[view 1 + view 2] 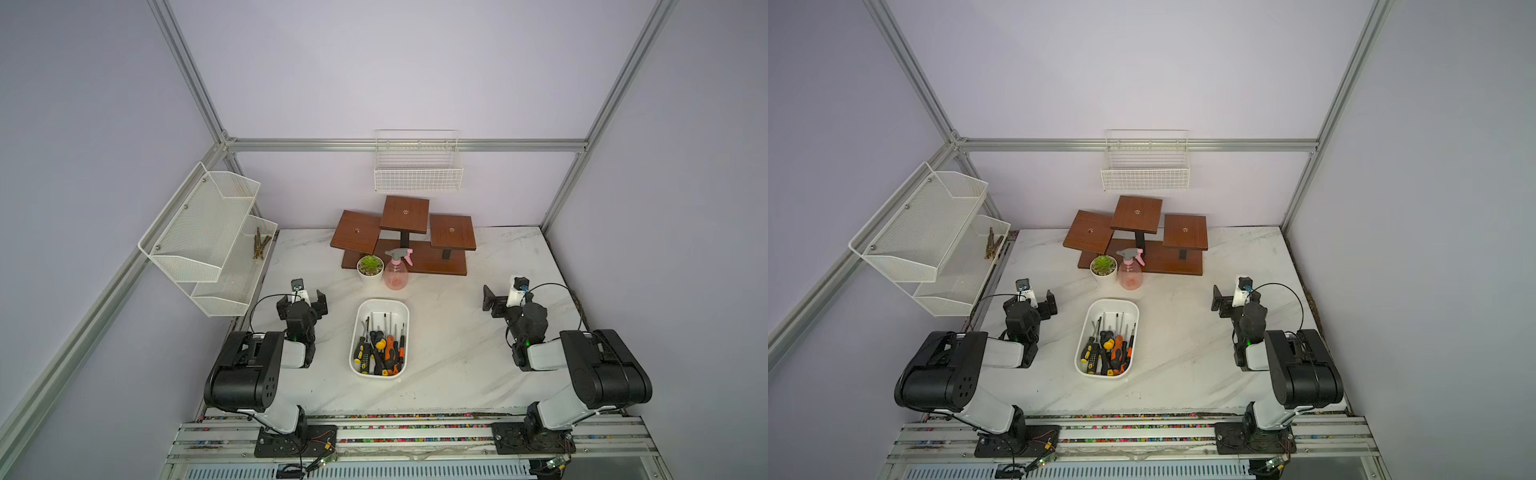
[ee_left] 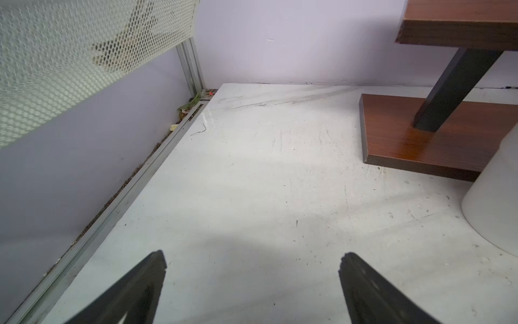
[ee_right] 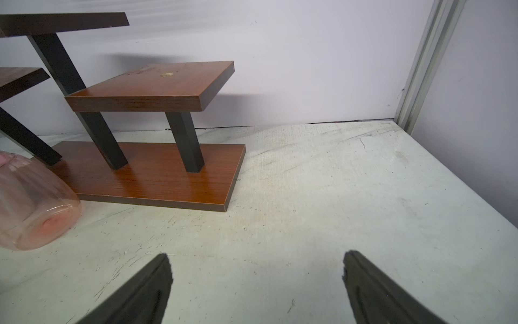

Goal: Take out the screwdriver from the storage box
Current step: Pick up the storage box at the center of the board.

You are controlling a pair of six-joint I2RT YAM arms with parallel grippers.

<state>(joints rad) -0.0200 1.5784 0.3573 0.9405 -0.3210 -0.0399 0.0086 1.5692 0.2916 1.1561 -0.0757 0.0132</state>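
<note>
Screwdrivers (image 1: 380, 351) all lie inside the storage box (image 1: 383, 301) at frame centre; we judge nothing done, with left gripper (image 2: 252, 269) and right gripper (image 3: 256, 269) spread wide, empty.

In a top view the screwdrivers (image 1: 380, 353) in the storage box (image 1: 382, 308) lie overlapped, so their count and tip types cannot be read, and the brown item (image 1: 261, 245) in the lower tier of the mesh shelf (image 1: 232, 286) is too small to identify. The left wrist view cuts off the white pot (image 2: 493, 202) and the wooden stand (image 2: 406, 140) at its edge; the right wrist view cuts off the pink spray bottle (image 3: 33, 207).
</note>
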